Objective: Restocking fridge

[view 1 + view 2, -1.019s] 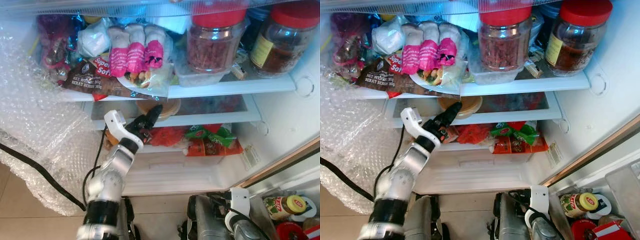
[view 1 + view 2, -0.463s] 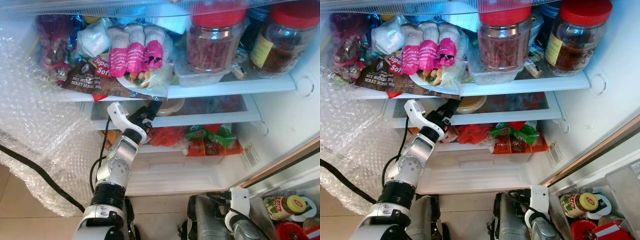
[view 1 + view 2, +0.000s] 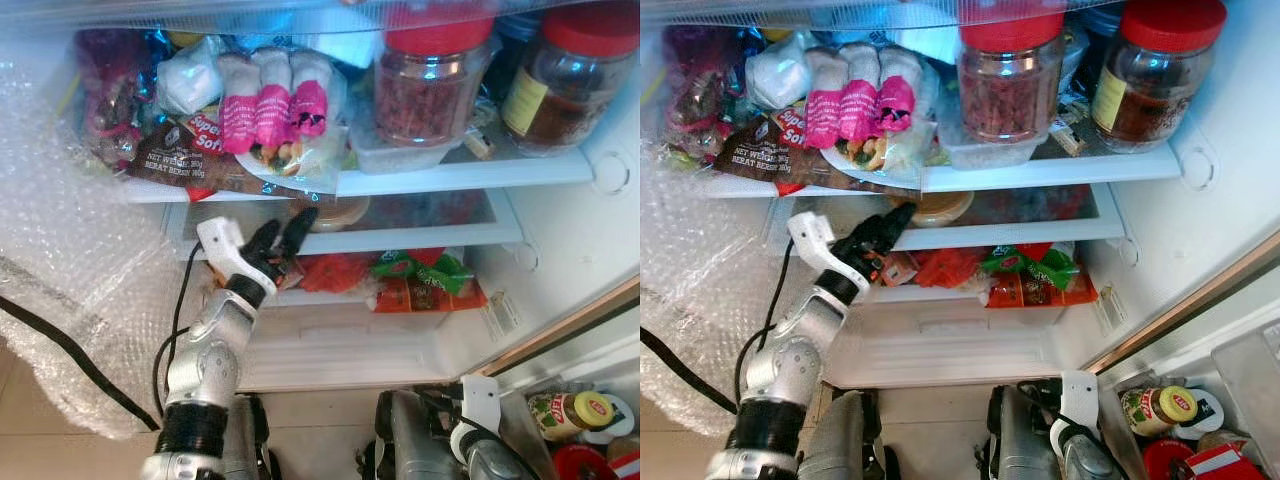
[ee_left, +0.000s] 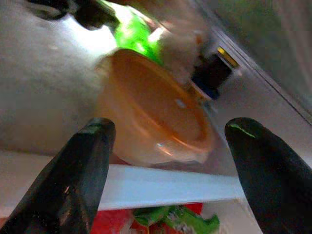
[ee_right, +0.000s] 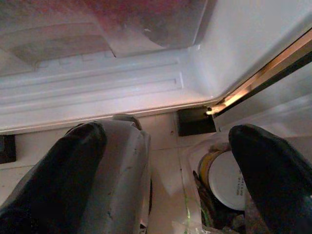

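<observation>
An orange lidded tub point(image 3: 337, 211) sits on the fridge's narrow middle shelf point(image 3: 420, 236), under the crowded top shelf. My left gripper point(image 3: 287, 222) is raised in front of that shelf, just left of the tub, and is open with nothing between its fingers. In the left wrist view the tub point(image 4: 151, 122) lies straight ahead between the two black fingers point(image 4: 78, 175), a short way beyond their tips. My right gripper point(image 5: 168, 136) hangs low by my leg and points at the fridge's bottom edge and the floor; it is open and empty.
The top shelf holds two red-lidded jars point(image 3: 425, 80), pink-wrapped rolls point(image 3: 272, 108) and a brown packet point(image 3: 185, 165) overhanging the edge. Red and green packets point(image 3: 420, 282) lie on the lower shelf. Bubble wrap point(image 3: 70, 290) hangs at left. Jars point(image 3: 575, 412) stand in the door bin at lower right.
My left arm reached up to the tub's shelf, then drew back a little to the left. Its fingers now stand spread apart. The right arm has not moved.
</observation>
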Robot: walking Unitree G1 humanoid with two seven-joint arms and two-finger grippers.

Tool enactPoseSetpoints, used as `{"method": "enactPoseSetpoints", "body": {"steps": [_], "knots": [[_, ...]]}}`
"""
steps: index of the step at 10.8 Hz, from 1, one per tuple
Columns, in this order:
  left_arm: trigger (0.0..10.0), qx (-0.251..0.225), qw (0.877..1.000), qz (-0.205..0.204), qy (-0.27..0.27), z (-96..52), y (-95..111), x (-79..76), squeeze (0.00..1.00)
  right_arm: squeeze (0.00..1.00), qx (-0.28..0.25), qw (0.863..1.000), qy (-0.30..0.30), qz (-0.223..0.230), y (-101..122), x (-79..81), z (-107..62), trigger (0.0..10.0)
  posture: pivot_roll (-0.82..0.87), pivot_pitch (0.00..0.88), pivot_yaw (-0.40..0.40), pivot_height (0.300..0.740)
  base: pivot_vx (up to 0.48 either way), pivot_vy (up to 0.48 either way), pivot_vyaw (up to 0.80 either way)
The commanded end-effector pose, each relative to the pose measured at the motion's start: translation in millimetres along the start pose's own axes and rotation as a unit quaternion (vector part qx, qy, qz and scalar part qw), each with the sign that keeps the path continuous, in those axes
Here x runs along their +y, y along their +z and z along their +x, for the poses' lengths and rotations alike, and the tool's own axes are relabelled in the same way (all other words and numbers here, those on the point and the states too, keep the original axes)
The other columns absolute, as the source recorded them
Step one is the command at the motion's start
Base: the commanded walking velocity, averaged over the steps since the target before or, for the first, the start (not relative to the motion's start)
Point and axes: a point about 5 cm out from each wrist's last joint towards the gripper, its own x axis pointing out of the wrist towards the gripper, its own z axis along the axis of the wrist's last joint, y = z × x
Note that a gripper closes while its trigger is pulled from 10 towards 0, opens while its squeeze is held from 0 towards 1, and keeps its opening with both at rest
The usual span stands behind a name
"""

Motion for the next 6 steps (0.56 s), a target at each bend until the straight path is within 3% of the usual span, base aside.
{"method": "enactPoseSetpoints", "body": {"steps": [1,3,4,5,6], "knots": [[10.0,0.025,0.999,0.018,-0.016,-4.4,-7.6,-5.2,0.00,0.00,0.107,0.994,0.011,-0.005,-51.2,6.1,-15.9,10.0,-0.07,0.228,0.067,0.606,0.000,0.000,0.00],[10.0,0.066,0.990,0.097,-0.078,-13.1,-15.1,-26.4,0.00,0.00,0.108,0.994,0.012,-0.006,-51.5,5.8,-16.0,10.0,-0.07,0.220,0.066,0.606,0.000,0.000,0.00],[10.0,0.070,0.986,0.131,-0.071,-15.5,-14.3,-25.6,0.00,0.00,0.109,0.994,0.012,-0.007,-52.0,5.8,-16.2,10.0,-0.07,0.217,0.066,0.606,0.000,0.000,0.00],[10.0,0.081,0.970,0.221,-0.062,-23.1,-16.3,-22.2,0.00,0.00,0.111,0.994,0.011,-0.007,-52.7,5.8,-16.5,10.0,-0.07,0.212,0.068,0.606,0.000,0.000,0.00],[10.0,0.078,0.962,0.258,-0.041,-28.3,-16.7,-18.3,0.00,0.00,0.112,0.994,0.011,-0.007,-52.9,5.8,-16.6,10.0,-0.07,0.212,0.069,0.606,0.000,0.000,0.00]]}}
